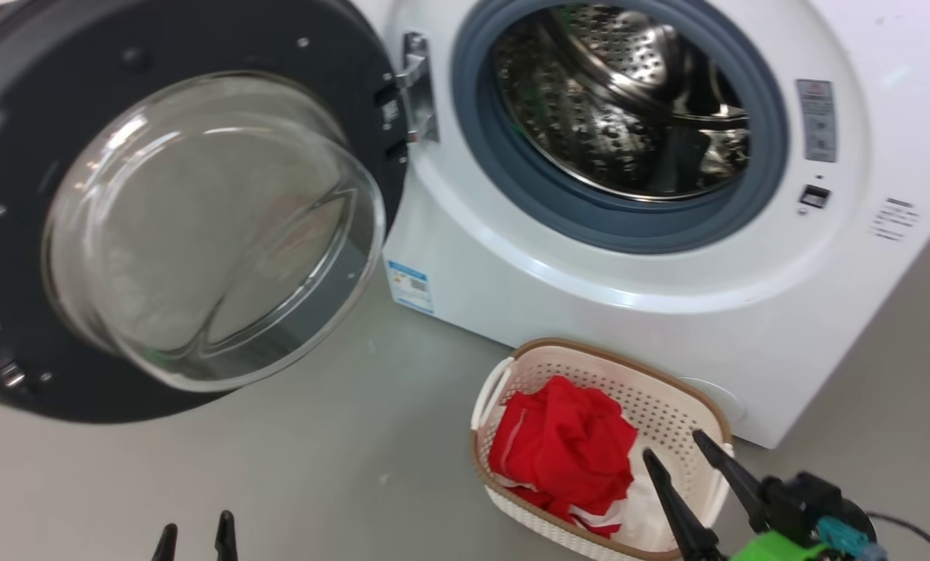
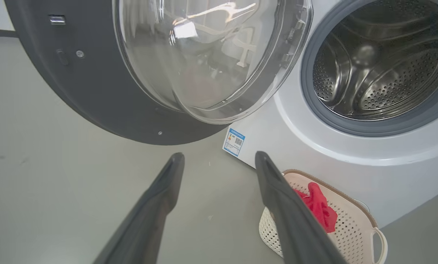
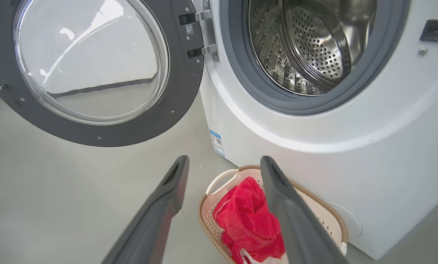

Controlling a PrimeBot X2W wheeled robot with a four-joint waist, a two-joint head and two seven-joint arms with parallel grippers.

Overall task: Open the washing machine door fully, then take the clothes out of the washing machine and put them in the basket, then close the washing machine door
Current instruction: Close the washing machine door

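While door (image 1: 208, 226) gapes leftward, basket (image 1: 671, 405) lies diagonal, clothes (image 1: 566, 448) inside

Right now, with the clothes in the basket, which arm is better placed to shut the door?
Probably the left: the open left tool sits nearer the swung-out door, while the right tool hovers over the basket.

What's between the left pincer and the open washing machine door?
Bare grey floor, nothing else, between left pincer and washing machine door; the head and left wrist views show it.
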